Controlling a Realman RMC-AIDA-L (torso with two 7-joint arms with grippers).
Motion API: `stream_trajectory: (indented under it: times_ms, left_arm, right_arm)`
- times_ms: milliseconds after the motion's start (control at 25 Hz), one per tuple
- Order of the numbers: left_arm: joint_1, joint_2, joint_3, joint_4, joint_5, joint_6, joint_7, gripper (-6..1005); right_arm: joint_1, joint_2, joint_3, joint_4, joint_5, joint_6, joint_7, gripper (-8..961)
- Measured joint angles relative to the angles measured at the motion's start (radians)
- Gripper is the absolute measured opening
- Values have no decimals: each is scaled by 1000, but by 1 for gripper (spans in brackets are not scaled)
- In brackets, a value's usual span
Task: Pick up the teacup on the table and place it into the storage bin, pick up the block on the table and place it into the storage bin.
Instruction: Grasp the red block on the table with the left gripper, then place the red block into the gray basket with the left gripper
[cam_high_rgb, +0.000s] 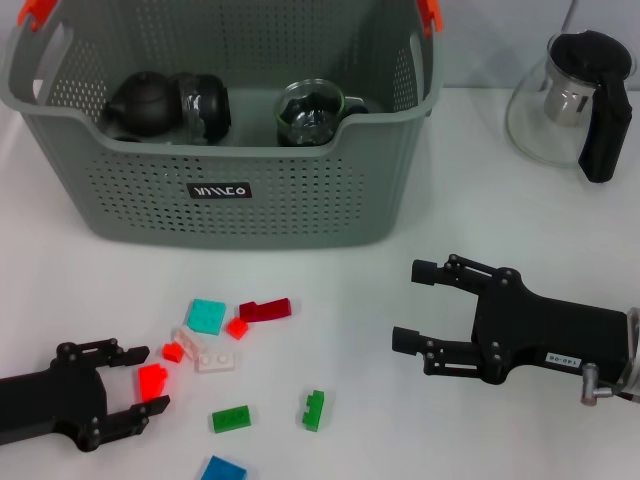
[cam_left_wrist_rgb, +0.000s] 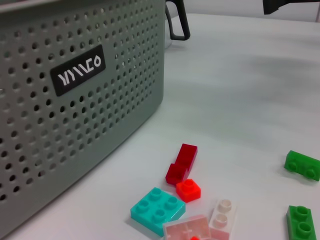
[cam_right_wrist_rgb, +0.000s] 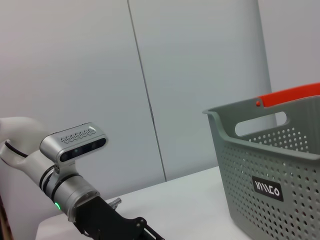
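A small bright-red plastic block (cam_high_rgb: 152, 380) lies between the spread fingers of the left end effector (cam_high_rgb: 140, 383), lower left; right end effector (cam_high_rgb: 420, 305) farther, fingers apart, empty.

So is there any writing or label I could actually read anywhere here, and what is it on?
"YIIICO", roughly: stylised white letters on the black label on the front of the storage bin; the exact spelling is uncertain.
White sticker on the right gripper: print too small to read.
Nothing else carries text.
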Motion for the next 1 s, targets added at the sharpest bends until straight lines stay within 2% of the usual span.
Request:
stream_trajectory:
  times_ms: [560,720,840,1000]
  left_arm:
    - [-7,0,-7,8,22,-3,-13,511]
    - [-3,0,-18,32,14,22,-24,449]
    - [-8,7,-85,51,10,130,-25,419]
    - [-43,52,-275,41,-40,402,-32,425]
  right_arm:
    - [0,-3,-1,-1,0,-15,0,910]
    - [0,-4,1,-2,0,-22,0,910]
    - [0,-5,1,-2,0,-24,0,910]
    - [0,-5,-1,-2,0,-24,0,909]
